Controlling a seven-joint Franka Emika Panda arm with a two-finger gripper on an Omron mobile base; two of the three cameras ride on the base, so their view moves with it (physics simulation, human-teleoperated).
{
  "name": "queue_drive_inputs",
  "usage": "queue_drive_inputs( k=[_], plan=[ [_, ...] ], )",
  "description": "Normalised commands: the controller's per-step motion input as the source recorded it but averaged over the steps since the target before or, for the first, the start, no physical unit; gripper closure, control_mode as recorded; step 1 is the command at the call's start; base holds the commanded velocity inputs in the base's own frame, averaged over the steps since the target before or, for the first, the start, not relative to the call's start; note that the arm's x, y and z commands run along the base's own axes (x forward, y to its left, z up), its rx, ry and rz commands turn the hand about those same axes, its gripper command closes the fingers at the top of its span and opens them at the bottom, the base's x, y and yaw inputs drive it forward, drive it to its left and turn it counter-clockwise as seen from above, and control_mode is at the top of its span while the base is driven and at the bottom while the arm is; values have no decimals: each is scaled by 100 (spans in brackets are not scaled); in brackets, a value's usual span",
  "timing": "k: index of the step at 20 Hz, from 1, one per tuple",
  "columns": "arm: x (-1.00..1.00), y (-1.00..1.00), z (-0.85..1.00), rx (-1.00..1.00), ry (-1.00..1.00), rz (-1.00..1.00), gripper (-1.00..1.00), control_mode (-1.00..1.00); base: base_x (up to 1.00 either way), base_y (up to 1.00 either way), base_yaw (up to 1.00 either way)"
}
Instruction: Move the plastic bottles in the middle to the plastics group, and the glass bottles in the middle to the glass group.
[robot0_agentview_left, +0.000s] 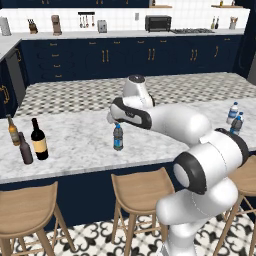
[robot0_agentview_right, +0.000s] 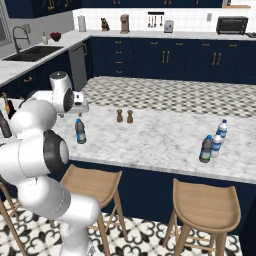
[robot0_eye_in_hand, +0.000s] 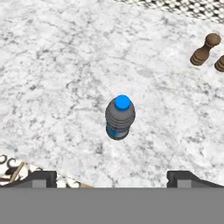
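One grey-tinted plastic bottle (robot0_agentview_left: 118, 137) (robot0_agentview_right: 80, 131) (robot0_eye_in_hand: 120, 117) with a blue cap stands upright mid-counter. My gripper (robot0_agentview_left: 112, 120) (robot0_agentview_right: 81, 110) (robot0_eye_in_hand: 113, 179) hovers just above it, open and holding nothing, and its fingertips (robot0_eye_in_hand: 41, 178) are spread wide. Far right, another grey-tinted bottle (robot0_agentview_right: 206, 149) (robot0_agentview_left: 236, 124) stands against the plastics group, two whitish bottles (robot0_agentview_right: 216, 144) (robot0_agentview_right: 222, 129). At the left end, the tall wine bottle (robot0_agentview_left: 39, 140) with a tan label stands beside the glass group: an amber bottle (robot0_agentview_left: 12, 131) and a dark brown bottle (robot0_agentview_left: 25, 148).
Two small brown shakers (robot0_agentview_right: 119, 116) (robot0_eye_in_hand: 203, 50) stand on the marble counter (robot0_agentview_left: 75, 140) behind the middle bottle. Wooden stools (robot0_agentview_left: 140, 187) (robot0_agentview_right: 205, 205) line the counter's near edge. Dark blue cabinets run along the far wall.
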Motion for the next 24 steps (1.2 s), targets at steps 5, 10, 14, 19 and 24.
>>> queue_drive_inputs(
  k=[5,10,14,19,24],
  plan=[
    [2,0,-51,0,-6,0,-100,-100,0,0,0],
    [17,0,-53,0,-13,0,-100,-100,0,0,0],
    [11,0,-30,0,-10,0,-100,-100,0,0,0],
    [0,2,5,0,-1,0,-100,-100,0,0,0],
    [8,0,10,0,-1,0,-100,-100,0,0,0]
  ],
)
